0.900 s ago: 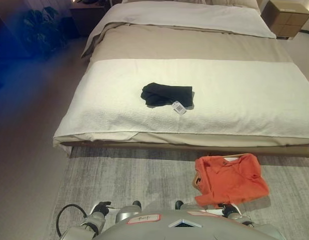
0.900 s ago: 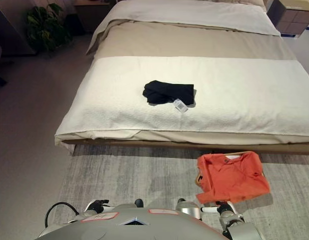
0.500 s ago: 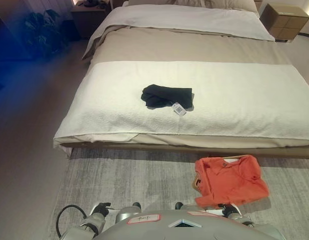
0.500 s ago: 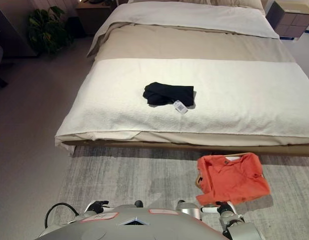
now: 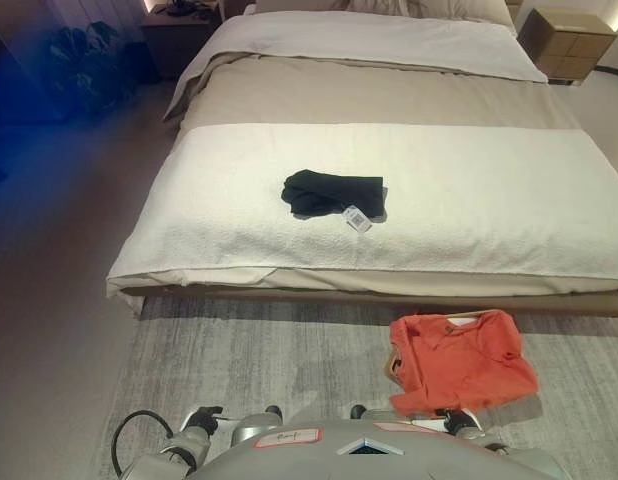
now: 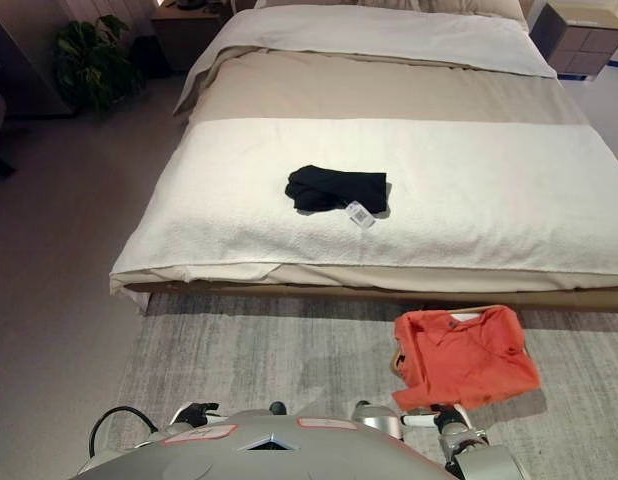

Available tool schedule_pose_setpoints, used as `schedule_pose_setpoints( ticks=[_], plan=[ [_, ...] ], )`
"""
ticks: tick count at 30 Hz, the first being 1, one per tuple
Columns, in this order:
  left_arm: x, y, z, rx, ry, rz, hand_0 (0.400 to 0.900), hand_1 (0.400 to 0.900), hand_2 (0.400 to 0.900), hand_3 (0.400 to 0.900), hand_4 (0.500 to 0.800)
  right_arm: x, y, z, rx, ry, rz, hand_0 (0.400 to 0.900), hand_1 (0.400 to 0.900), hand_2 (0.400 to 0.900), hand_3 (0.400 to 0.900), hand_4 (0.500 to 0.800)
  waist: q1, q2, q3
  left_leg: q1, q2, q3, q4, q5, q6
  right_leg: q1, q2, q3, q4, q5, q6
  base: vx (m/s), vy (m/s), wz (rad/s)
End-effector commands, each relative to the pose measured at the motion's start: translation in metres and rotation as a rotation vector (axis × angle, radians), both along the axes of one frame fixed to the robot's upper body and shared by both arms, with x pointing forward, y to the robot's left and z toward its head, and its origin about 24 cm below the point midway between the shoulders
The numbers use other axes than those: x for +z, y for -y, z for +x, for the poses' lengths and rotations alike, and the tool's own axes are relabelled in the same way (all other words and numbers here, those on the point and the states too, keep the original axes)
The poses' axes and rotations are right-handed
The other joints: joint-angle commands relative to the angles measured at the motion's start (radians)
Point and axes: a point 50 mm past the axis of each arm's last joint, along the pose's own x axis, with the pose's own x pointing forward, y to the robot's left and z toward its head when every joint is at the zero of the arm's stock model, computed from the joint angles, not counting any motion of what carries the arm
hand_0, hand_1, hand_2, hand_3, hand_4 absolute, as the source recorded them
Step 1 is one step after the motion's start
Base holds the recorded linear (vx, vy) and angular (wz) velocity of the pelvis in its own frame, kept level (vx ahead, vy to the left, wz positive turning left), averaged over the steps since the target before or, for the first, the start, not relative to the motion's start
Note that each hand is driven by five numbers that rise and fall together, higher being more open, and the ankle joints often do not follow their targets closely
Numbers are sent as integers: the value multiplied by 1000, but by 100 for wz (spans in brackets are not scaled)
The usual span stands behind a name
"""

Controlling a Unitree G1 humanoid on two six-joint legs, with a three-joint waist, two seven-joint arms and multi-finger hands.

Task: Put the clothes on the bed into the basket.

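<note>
A folded black garment (image 5: 331, 191) with a white tag lies on the white blanket near the foot of the bed (image 5: 489, 200). An orange shirt (image 5: 461, 360) is draped over the basket (image 5: 391, 364) on the rug, just below the bed's foot edge. Only a bit of the basket's brown rim and handle shows. My left hand (image 5: 201, 419) shows at the bottom left and my right hand (image 5: 457, 421) at the bottom right. Both are low, near my body and far from the black garment. The right hand is just below the orange shirt.
A grey rug (image 5: 269, 350) lies between me and the bed. A potted plant (image 6: 89, 60) and a dark nightstand (image 6: 184, 20) stand at the far left. A wooden bedside cabinet (image 5: 564, 40) stands at the far right.
The camera has shifted slightly. The garments, the basket and both hands have stayed where they were.
</note>
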Motion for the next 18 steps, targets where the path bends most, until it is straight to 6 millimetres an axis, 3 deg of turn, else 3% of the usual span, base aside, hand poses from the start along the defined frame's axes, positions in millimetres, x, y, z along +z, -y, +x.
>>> schedule_pose_setpoints(
  ticks=[1,12,16,18],
  plan=[
    [0,0,4,-12,-24,1,900,900,900,900,800,5,13,5,-45,0,-34,900,900,900,900,800,1,-12,13,-23,-77,19,-6,-27,29,-31,29,-43,-2,25,5,23,-15,-4],
    [2,-5,10,5,-7,9,900,900,900,900,800,6,16,11,-36,8,-34,900,900,900,900,800,-5,-9,36,-28,-57,23,36,-42,29,-66,48,-32,78,-17,-21,18,-47,-5],
    [4,-9,21,54,45,21,900,900,900,900,800,6,16,15,-49,29,-42,900,900,900,900,800,-2,-35,69,-129,-53,14,249,-81,18,-99,76,-16,161,-63,-57,-13,-167,5],
    [6,-12,28,190,118,15,900,900,900,900,800,7,18,15,-59,37,-47,900,900,900,900,800,28,-56,107,-230,-58,-10,471,-34,23,-82,89,-6,201,-88,-86,10,-242,-10]
  ],
)
